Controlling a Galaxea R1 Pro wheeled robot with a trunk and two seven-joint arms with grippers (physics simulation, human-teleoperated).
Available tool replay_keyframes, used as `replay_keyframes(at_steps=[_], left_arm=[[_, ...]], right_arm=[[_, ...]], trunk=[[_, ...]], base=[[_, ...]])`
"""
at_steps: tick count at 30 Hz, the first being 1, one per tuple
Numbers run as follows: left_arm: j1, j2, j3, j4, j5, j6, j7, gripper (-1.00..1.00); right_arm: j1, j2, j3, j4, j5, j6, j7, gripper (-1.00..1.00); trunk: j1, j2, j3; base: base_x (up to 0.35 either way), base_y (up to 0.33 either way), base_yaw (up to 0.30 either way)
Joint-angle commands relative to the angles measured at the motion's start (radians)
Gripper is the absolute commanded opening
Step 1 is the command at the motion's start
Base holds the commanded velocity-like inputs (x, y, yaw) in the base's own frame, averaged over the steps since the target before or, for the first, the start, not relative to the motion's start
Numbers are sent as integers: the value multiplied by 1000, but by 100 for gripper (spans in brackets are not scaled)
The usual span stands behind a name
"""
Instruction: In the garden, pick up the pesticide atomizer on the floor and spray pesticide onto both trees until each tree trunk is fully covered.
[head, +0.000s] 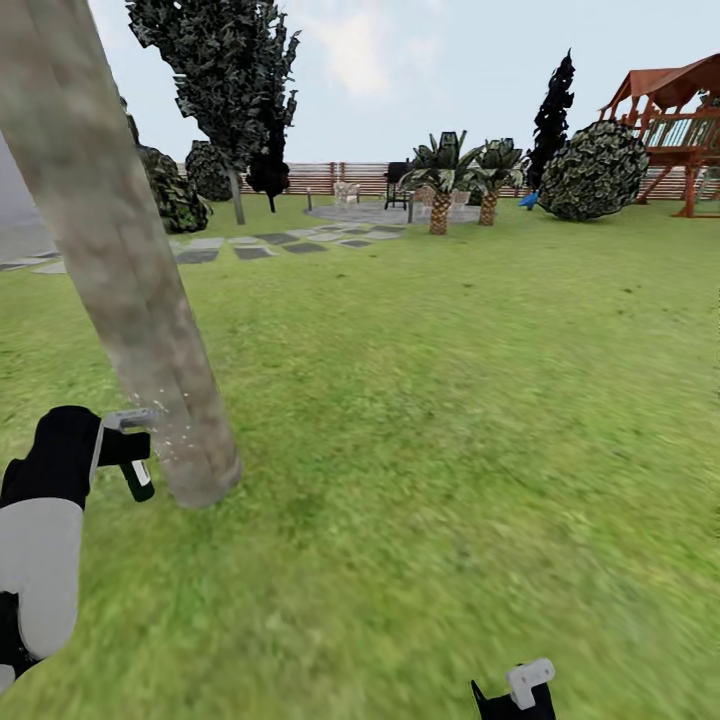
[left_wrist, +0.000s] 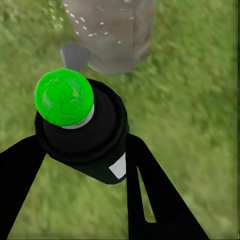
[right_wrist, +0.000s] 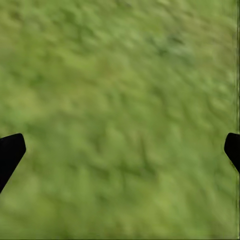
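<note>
A thick, leaning grey-beige tree trunk (head: 130, 290) rises from the lawn at the left, its base (left_wrist: 112, 35) speckled with white droplets. My left gripper (head: 120, 452) is shut on the pesticide atomizer (head: 135, 470), whose grey nozzle (head: 130, 418) points at the trunk's lower part. Seen from the left wrist, the dark atomizer (left_wrist: 90, 135) with a white label and a bright green ball on top sits between the black fingers (left_wrist: 150, 190). A second tree (head: 232, 100) stands far back left. My right gripper (right_wrist: 120, 150) hangs open over bare grass.
Grey stepping stones (head: 250, 245) lead to a round paved patio (head: 380, 212). Two short palms (head: 440, 190), a round bush (head: 595, 170), a wooden playhouse (head: 680, 120) and a slat fence (head: 330, 178) line the back. Open lawn (head: 480, 400) stretches to the right.
</note>
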Motion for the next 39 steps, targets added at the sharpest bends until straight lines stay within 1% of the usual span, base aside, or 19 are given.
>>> replay_keyframes(at_steps=[1,10,21,23,25,30,39], left_arm=[[0,0,3,0,-10,3,-10,-100],[3,2,4,1,-10,3,-10,-100],[6,8,8,7,-12,2,-9,-100],[26,10,12,10,-13,1,-9,-100],[61,14,17,11,-14,-1,-8,-100],[105,17,18,12,-14,-5,-7,-100],[113,15,19,12,-12,-9,-3,-100]], right_arm=[[0,0,-9,0,2,-3,8,100],[0,0,-9,0,2,-3,8,100],[0,0,-9,0,2,-3,8,100],[0,0,-9,0,2,-3,8,100],[0,0,-9,0,2,-3,8,100],[0,1,-9,0,2,-3,8,100],[0,1,-8,0,2,-3,8,100]], trunk=[[0,0,-1],[0,0,-1],[0,0,-1],[0,0,-1],[0,0,-1],[0,0,-1],[0,0,-1]], base=[[16,-277,0],[110,-275,0],[-17,-277,0],[40,-277,0],[90,-277,4],[122,-276,173],[198,-227,274]])
